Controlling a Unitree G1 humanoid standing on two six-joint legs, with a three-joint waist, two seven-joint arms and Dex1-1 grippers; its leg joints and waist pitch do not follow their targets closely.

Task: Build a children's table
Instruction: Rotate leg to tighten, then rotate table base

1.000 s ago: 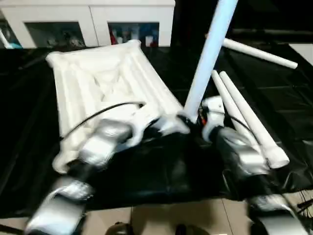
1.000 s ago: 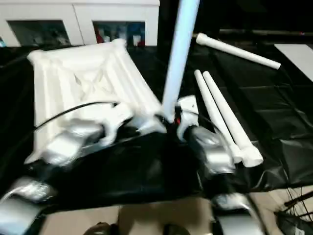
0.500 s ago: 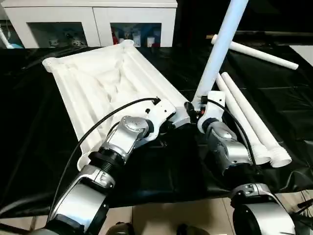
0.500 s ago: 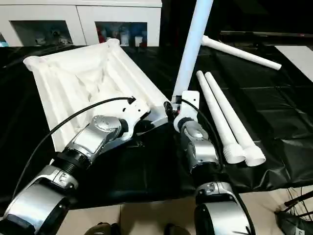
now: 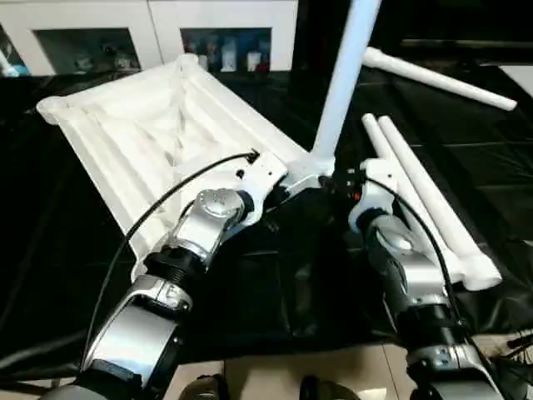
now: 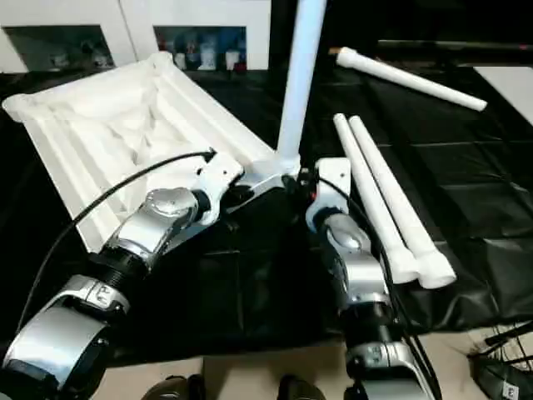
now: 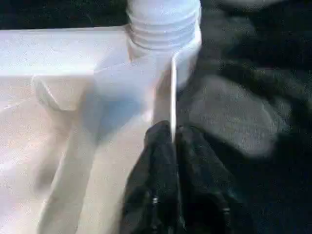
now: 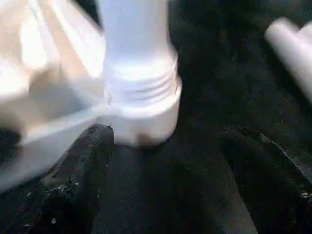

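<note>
The children's table top [image 5: 158,142] lies upside down on the black cloth, ribbed side up. One white leg [image 5: 341,75] stands upright in its near right corner socket [image 5: 321,162]. My left gripper [image 7: 174,134] is shut on a thin white rib [image 7: 172,87] of the top, right beside that socket. My right gripper [image 8: 168,141] is open just in front of the socket [image 8: 141,112], its fingers [image 8: 92,146] spread wide and clear of the leg [image 8: 131,44].
Two more legs [image 5: 425,200] lie side by side on the cloth to the right, and a third [image 5: 437,79] lies farther back. A white cabinet [image 5: 158,25] stands behind. A flat white panel [image 6: 508,83] sits at the far right. The cloth's near edge meets the floor [image 5: 275,375].
My right gripper's fingers have spread wider around the leg's base. My left gripper stays pinched on the rib. The head camera has shifted, so the whole picture sits differently.
</note>
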